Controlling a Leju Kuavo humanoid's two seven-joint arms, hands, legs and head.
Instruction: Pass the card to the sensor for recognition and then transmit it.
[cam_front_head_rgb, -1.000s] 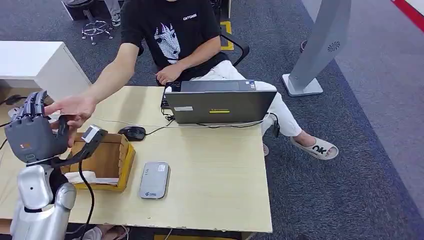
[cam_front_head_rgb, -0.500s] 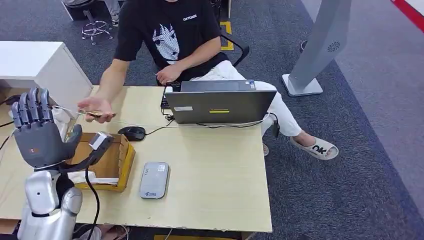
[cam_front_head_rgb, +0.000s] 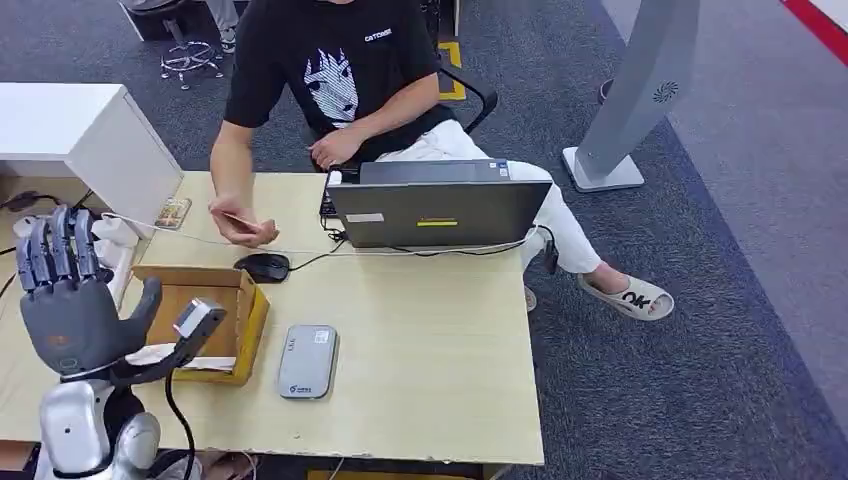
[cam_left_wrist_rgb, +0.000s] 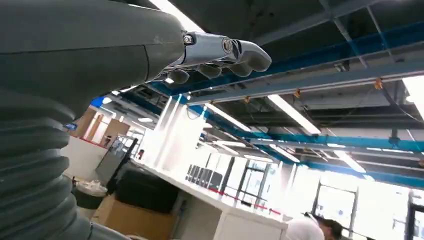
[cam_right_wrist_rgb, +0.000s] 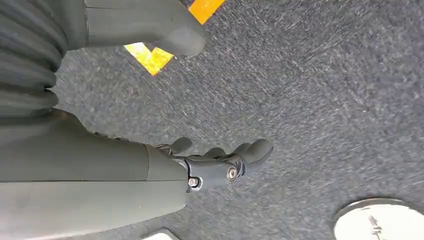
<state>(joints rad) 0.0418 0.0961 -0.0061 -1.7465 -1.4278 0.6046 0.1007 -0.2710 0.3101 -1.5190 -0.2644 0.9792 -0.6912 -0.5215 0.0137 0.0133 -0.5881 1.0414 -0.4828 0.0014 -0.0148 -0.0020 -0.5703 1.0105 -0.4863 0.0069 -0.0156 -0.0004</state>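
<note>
My left hand (cam_front_head_rgb: 70, 305) is standing up with its fingers (cam_front_head_rgb: 52, 250) spread apart, and it is holding nothing. In my left wrist view the fingertips (cam_left_wrist_rgb: 235, 52) are pointing up at the ceiling lights. My right hand (cam_right_wrist_rgb: 200, 167) is hanging down over the grey carpet with its fingers a little bent, and it is holding nothing too.

Just beside my left hand the brown box (cam_front_head_rgb: 205, 305) is sitting open on the table (cam_front_head_rgb: 430, 340). Something white (cam_front_head_rgb: 165, 352) is lying inside it, and I cannot tell what it is. The grey sensor (cam_front_head_rgb: 308, 361) is lying flat next to the box.

The card (cam_front_head_rgb: 240, 219) is now lying on the table beside the white shelf, and the person's hand (cam_front_head_rgb: 245, 228) is up above the black mouse (cam_front_head_rgb: 262, 265) and near the laptop (cam_front_head_rgb: 440, 205). Half a second ago that hand was closer to my fingers. Now it is pulling back toward the person. My left hand is sitting a bit lower than before.
</note>
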